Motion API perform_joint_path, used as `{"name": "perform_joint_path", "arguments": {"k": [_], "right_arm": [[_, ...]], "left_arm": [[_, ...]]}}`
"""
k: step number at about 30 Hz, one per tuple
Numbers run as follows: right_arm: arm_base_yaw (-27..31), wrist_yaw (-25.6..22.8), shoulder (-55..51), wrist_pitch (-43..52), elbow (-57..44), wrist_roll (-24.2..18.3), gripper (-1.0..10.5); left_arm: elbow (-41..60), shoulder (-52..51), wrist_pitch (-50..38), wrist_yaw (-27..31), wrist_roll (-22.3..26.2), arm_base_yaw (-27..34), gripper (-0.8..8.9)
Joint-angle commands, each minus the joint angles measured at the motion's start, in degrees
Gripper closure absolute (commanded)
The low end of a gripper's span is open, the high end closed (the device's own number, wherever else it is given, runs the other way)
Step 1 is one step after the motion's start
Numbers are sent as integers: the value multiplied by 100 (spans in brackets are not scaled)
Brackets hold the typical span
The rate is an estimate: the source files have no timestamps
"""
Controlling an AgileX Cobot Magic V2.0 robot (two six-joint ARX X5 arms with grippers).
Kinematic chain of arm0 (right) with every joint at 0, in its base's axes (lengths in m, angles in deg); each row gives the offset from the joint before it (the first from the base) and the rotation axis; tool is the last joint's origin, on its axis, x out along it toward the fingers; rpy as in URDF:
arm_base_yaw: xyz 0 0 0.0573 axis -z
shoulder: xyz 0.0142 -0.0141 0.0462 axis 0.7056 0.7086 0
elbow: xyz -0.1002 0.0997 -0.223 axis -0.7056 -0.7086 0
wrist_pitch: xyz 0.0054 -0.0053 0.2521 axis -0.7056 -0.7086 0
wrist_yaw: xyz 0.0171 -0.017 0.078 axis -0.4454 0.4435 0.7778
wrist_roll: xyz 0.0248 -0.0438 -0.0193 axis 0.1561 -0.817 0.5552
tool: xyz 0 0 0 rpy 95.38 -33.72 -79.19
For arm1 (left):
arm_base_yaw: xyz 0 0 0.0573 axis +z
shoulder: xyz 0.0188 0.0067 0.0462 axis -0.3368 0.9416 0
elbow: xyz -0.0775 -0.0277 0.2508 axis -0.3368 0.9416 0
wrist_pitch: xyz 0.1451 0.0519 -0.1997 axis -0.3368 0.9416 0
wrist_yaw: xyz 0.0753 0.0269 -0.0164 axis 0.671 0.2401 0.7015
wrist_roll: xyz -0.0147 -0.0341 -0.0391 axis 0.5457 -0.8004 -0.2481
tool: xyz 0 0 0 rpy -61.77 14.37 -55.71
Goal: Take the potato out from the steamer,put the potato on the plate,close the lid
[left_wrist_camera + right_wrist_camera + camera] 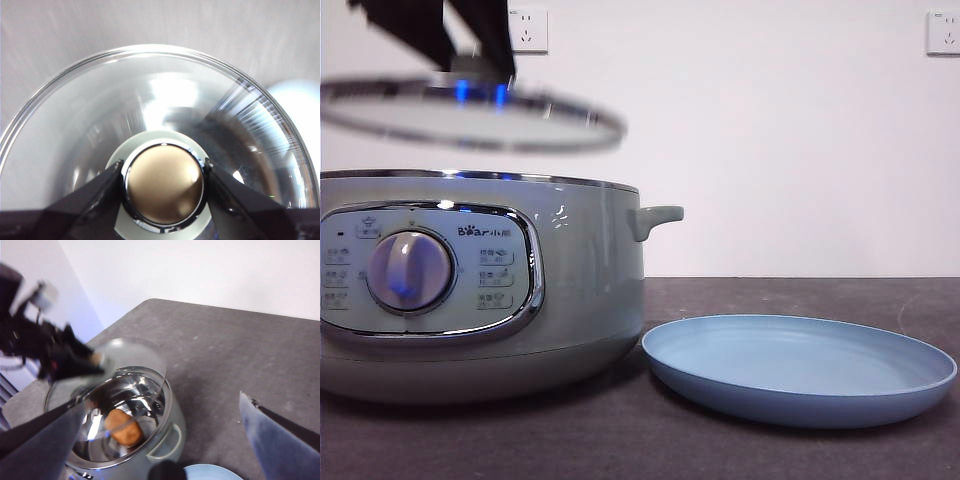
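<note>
Left wrist view: left end effector [164,175] clamping lid [150,110] knob.

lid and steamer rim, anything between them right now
Nothing: in the front view only bare wall shows between the lifted lid, held by the left gripper, and the steamer rim.
</note>
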Motion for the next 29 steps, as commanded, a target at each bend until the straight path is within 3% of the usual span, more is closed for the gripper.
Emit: {"name": "perform_joint_path", "arguments": {"k": [1, 9, 18, 25, 29], "right_arm": [[-81, 39, -4, 33, 35, -39, 357], [-374, 46, 83, 26, 302, -319, 357], [-1425, -44, 925, -256, 1139, -1193, 414], [-2651, -1207, 2264, -940, 2304, -2072, 412], [-2988, -1432, 3012, -955, 2688, -2415, 413]], "left_arm": [[-660, -173, -96, -39, 175, 0, 826], [-1222, -975, 46, -33, 308, 0, 826], [-1222, -2138, 498, 76, 461, 0, 825], [-1222, -2771, 909, 1211, 625, 0, 822], [-1222, -3080, 1172, 1703, 675, 0, 822]]}}
